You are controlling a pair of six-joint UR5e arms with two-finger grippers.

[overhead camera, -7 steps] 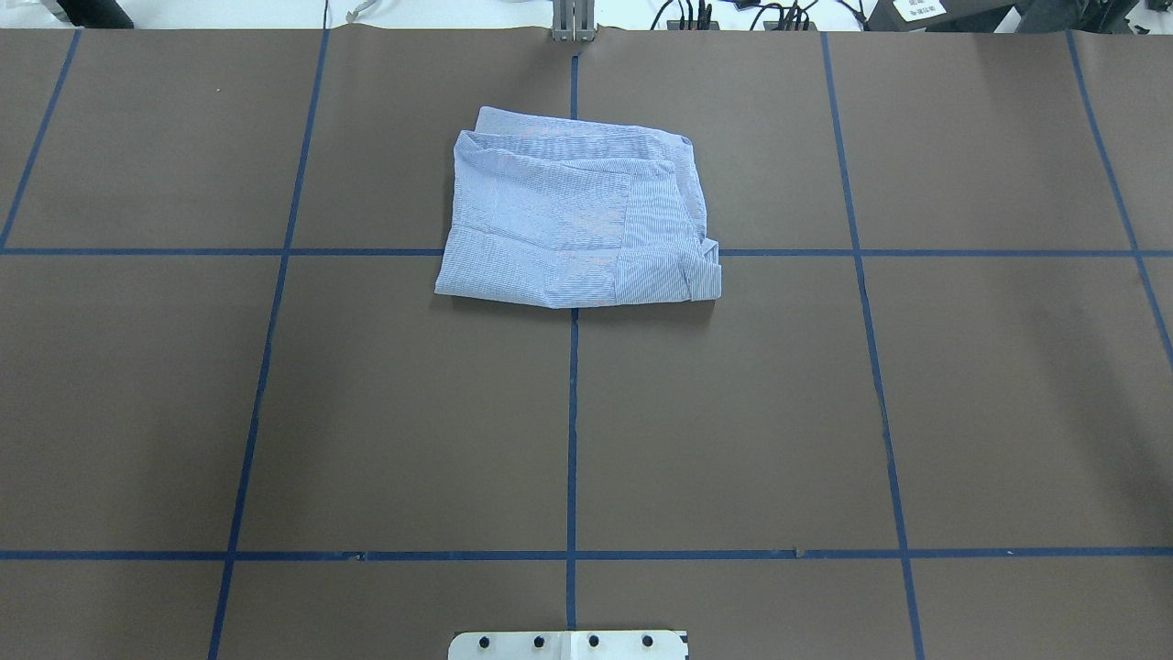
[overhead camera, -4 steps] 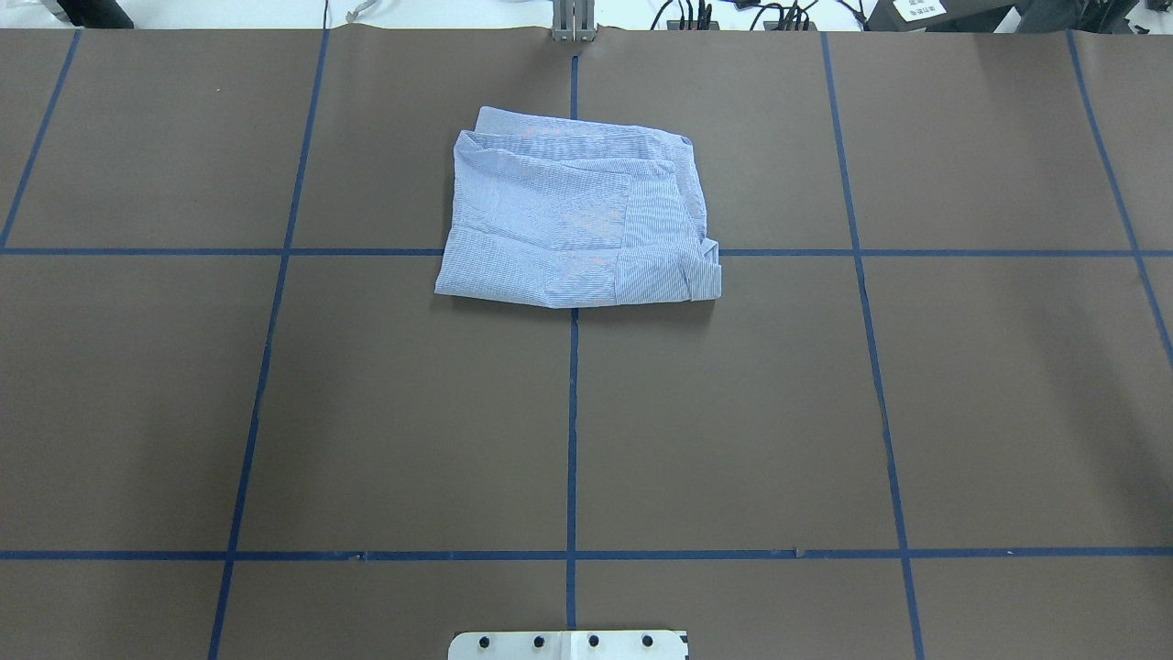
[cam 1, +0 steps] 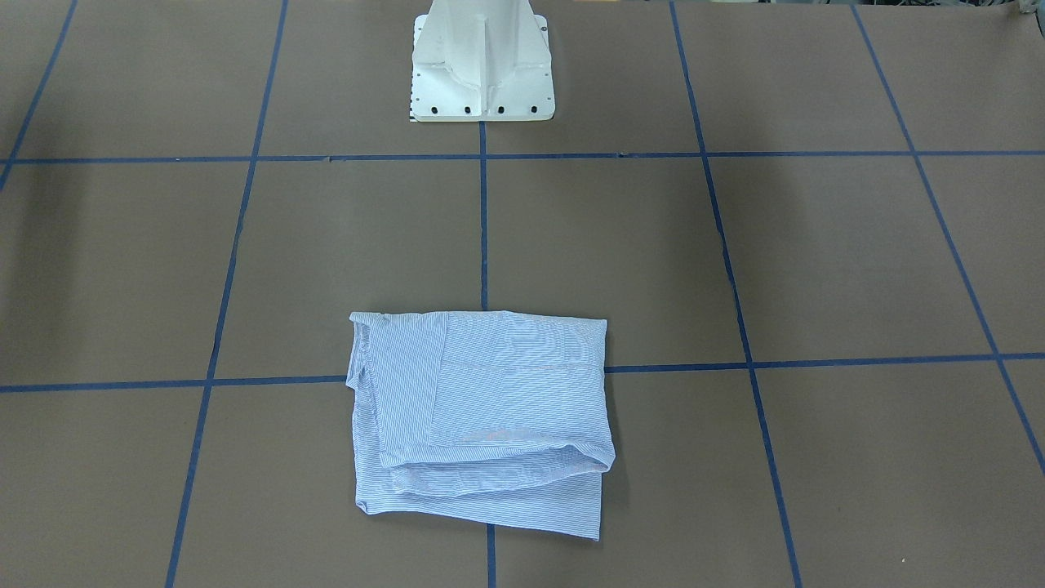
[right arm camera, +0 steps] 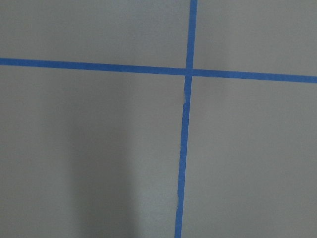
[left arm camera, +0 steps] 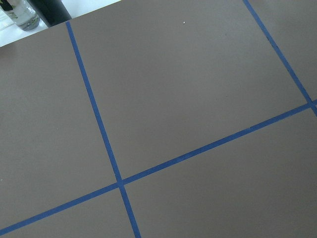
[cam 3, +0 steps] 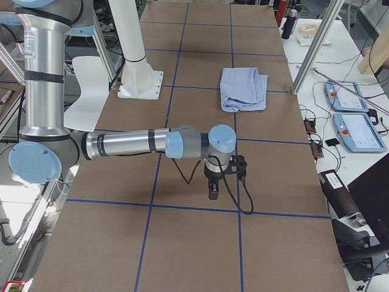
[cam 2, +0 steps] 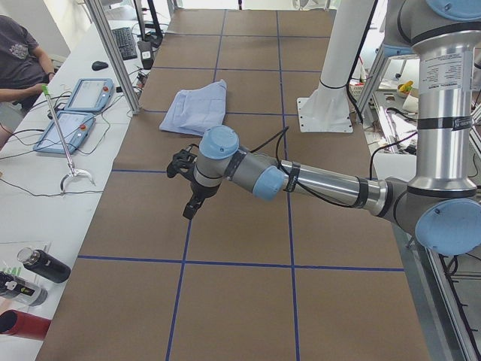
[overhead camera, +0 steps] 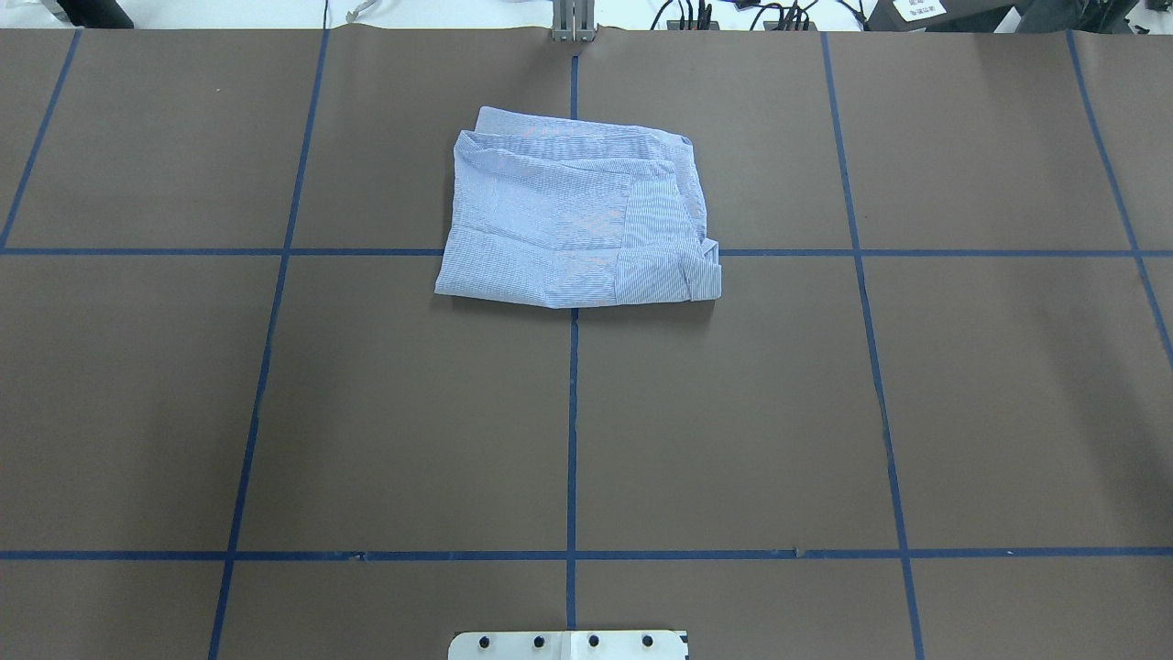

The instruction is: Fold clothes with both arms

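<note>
The clothes, a light blue striped shirt point(overhead camera: 577, 220), lie folded into a compact rectangle on the brown mat, on the table's centre line at the side far from the robot's base point(cam 1: 482, 416). Neither arm touches it. In the exterior left view the near left arm reaches out low over the mat, its gripper point(cam 2: 192, 203) pointing down well short of the shirt point(cam 2: 197, 109). The exterior right view has the near right arm stretched likewise, its gripper point(cam 3: 213, 188) far from the shirt point(cam 3: 243, 88). I cannot tell whether either gripper is open or shut. Both wrist views show mat and blue tape, the left one also a bottle and the white bench's edge.
The white pedestal base point(cam 1: 482, 73) stands at the robot's side of the mat. Teach pendants point(cam 2: 75, 113) and bottles point(cam 2: 37, 267) lie on the white side bench, where a person's arm point(cam 2: 19, 90) rests. An aluminium post point(cam 3: 313, 52) rises beside the mat.
</note>
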